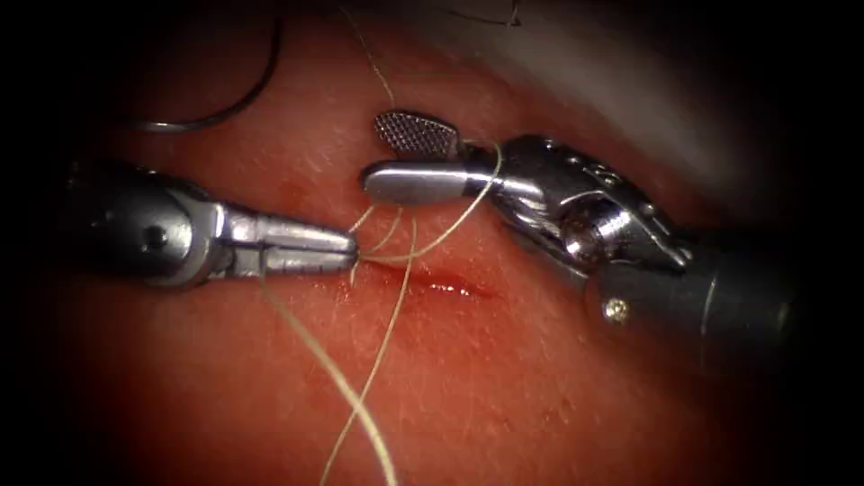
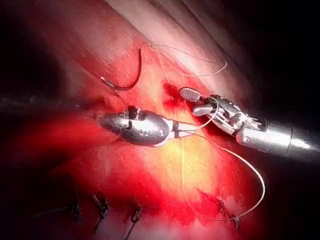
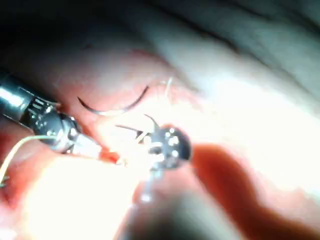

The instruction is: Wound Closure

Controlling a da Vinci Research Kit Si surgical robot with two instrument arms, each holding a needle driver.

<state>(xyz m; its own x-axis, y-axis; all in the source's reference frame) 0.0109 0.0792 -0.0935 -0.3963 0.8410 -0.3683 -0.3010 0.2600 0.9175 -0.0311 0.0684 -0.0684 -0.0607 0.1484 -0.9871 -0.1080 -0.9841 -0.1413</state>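
Note:
The left tool [image 1: 346, 250] comes in from the left, its jaws shut on the pale thread [image 1: 382, 360] just left of the cut [image 1: 445, 286]. The right tool [image 1: 373, 153] stands open above the cut and holds nothing. One strand of thread runs from the left tool's tip up and around the base of the right tool's jaws. The curved needle [image 1: 229, 108] lies free on the tissue [image 1: 540, 396] far to the left of the cut, held by neither tool. The needle [image 2: 129, 82] also lies beyond the left tool [image 2: 192, 130] and the open right tool [image 2: 189, 101].
Red fluid glistens in the cut. Several earlier stitches with dark knots [image 2: 102, 207] line the tissue edge. A long loop of thread [image 2: 257, 180] trails under the right tool's shaft. The needle [image 3: 117, 107] and the left tool's shaft [image 3: 50, 125] lie close together.

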